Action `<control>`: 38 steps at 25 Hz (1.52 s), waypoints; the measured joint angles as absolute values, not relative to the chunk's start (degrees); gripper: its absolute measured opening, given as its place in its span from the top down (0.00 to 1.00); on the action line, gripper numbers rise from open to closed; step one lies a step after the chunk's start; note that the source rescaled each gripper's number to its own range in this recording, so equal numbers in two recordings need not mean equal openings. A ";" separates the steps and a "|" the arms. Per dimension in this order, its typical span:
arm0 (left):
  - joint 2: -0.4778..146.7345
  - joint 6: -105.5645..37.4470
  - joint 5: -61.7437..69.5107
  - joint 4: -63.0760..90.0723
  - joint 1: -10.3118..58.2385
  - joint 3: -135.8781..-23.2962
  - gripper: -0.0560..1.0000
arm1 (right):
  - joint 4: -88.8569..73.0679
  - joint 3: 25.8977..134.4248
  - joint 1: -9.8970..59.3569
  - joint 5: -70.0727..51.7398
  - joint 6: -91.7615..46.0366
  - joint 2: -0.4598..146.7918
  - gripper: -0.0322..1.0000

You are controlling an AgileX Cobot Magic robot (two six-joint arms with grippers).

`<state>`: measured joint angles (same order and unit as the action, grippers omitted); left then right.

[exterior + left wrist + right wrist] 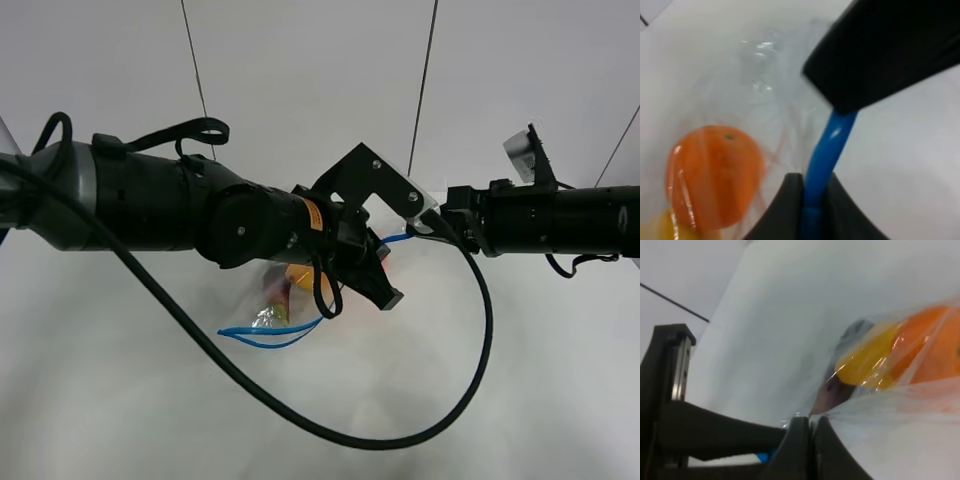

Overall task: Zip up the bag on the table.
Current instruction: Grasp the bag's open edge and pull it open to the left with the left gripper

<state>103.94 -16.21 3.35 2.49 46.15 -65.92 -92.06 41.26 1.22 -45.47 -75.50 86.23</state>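
Observation:
The clear bag (275, 310) lies on the white table (530, 400) under my left arm. An orange (297, 276) shows through it, and its blue zipper strip (268, 336) loops along the near edge. In the left wrist view, my left gripper (812, 186) is shut on the blue zipper strip (827, 145), with the orange (715, 175) beside it. My left gripper (380, 285) sits close to my right gripper (425, 224). In the right wrist view, my right gripper (810, 424) is shut on the end of the blue zipper strip. The yellow pear (867, 357), orange (935, 340) and purple eggplant (832, 390) show through the plastic.
A thick black cable (470, 390) hangs from my left arm and loops over the table in front of the bag. Thin dark seam lines (425, 80) run down the wall behind the table. The black body of the other gripper (695, 432) is close to my right fingers.

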 joint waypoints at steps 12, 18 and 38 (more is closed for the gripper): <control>103.94 -16.26 4.23 1.58 45.10 -65.92 0.95 | -91.72 41.26 -0.64 -45.84 -75.31 86.23 0.97; 103.94 -16.26 5.95 1.58 42.54 -65.92 0.95 | -91.72 41.26 -0.67 -44.65 -75.31 86.23 0.97; 104.00 -18.51 7.46 1.58 38.23 -65.87 0.95 | -91.94 41.26 -0.81 -42.49 -75.31 86.23 0.97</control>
<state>104.00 -18.51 7.46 1.58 38.23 -65.87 -91.94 41.26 -0.81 -42.49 -75.31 86.23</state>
